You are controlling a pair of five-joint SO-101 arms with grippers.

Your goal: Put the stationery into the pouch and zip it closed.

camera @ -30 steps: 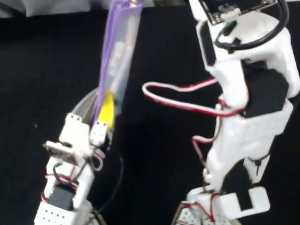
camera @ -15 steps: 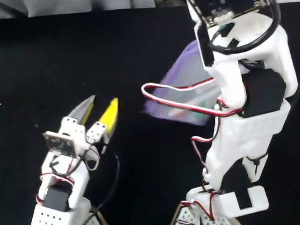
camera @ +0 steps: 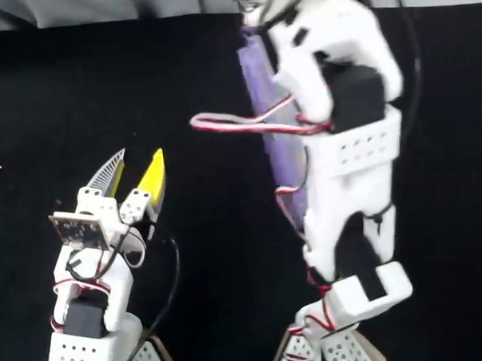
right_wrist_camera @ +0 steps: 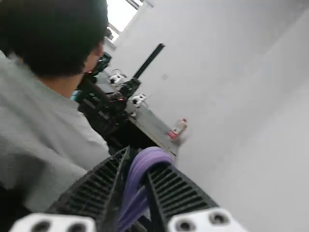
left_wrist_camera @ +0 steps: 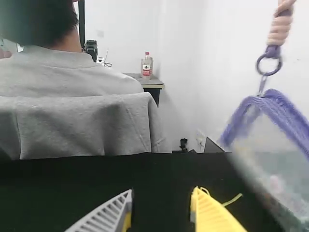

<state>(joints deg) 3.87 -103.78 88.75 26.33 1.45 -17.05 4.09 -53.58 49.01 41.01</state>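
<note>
From above, my left gripper (camera: 138,157) stood spread and empty over the black table (camera: 61,92), and the purple translucent zip pouch (camera: 259,84) hung upright beside my raised right arm. My left wrist view showed it dangling beyond my parted fingers (left_wrist_camera: 207,212). My right wrist view showed my right gripper (right_wrist_camera: 137,162) clenched on its purple strap loop.

The left gripper (camera: 136,157) is at the near left above the table (camera: 205,86), fingers apart with nothing between them, pointing toward the far side. The pouch (camera: 266,123) hangs on edge to its right, well apart from it, over the table's middle and far part, partly behind the right arm (camera: 344,168). The right gripper (right_wrist_camera: 138,163) is clamped on the pouch's strap loop, one finger on each side
</note>
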